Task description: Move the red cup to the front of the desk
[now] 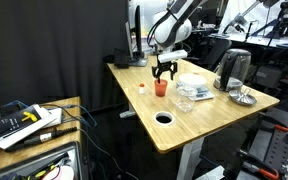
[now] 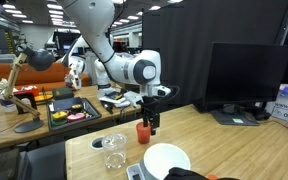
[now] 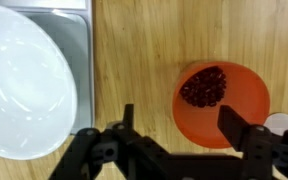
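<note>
The red cup (image 1: 161, 88) stands upright on the light wooden desk (image 1: 206, 127) near its middle. It also shows in an exterior view (image 2: 143, 132). My gripper (image 1: 165, 70) hangs just above it, open and pointing down. In the wrist view the cup (image 3: 222, 100) is seen from above with dark red bits inside. My open fingers (image 3: 179, 125) straddle the cup's left side, and the right finger overlaps its rim. Nothing is held.
A white bowl (image 3: 24, 80) on a grey kitchen scale sits beside the cup. A clear glass (image 1: 184, 101), a tiny orange item (image 1: 142, 87), a kettle (image 1: 234, 68) and the cable hole (image 1: 165, 117) are on the desk. A monitor (image 2: 249, 75) stands behind.
</note>
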